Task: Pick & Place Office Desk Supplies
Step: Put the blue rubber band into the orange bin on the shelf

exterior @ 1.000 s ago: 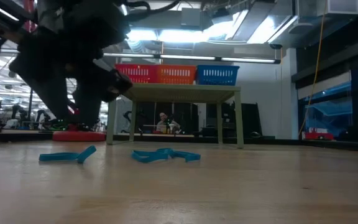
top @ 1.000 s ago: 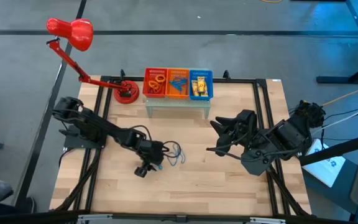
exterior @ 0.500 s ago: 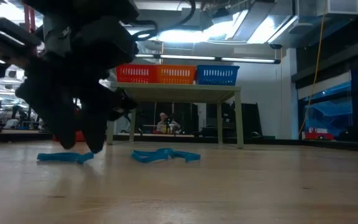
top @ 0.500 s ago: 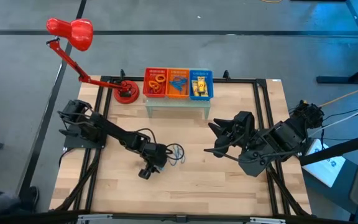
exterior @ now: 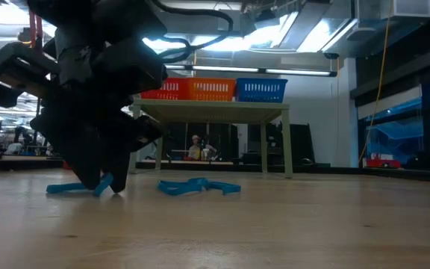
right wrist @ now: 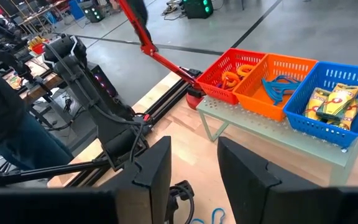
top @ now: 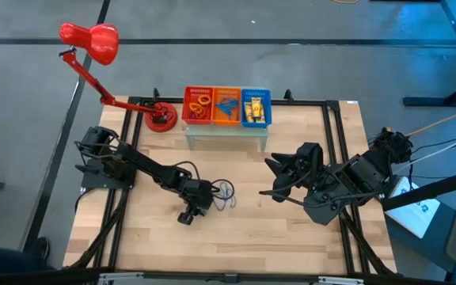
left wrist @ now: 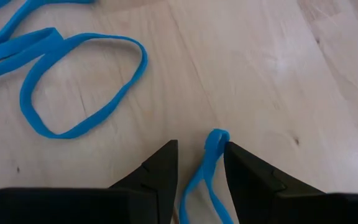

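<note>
The left gripper (left wrist: 199, 163) is down on the bench (top: 291, 229), its jaws parted around one end of a blue band loop (left wrist: 206, 174) — the pick step. Next, I judge, it must close and lift toward the orange basket (top: 227, 108). The right gripper (top: 279, 176) waits nearby, jaws apart.

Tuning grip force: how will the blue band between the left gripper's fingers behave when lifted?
Probably floppy: the blue band is thin and folded into a narrow loop between the left gripper fingers. Likely very light, lying flat on the table. It may slip or stretch.
</note>
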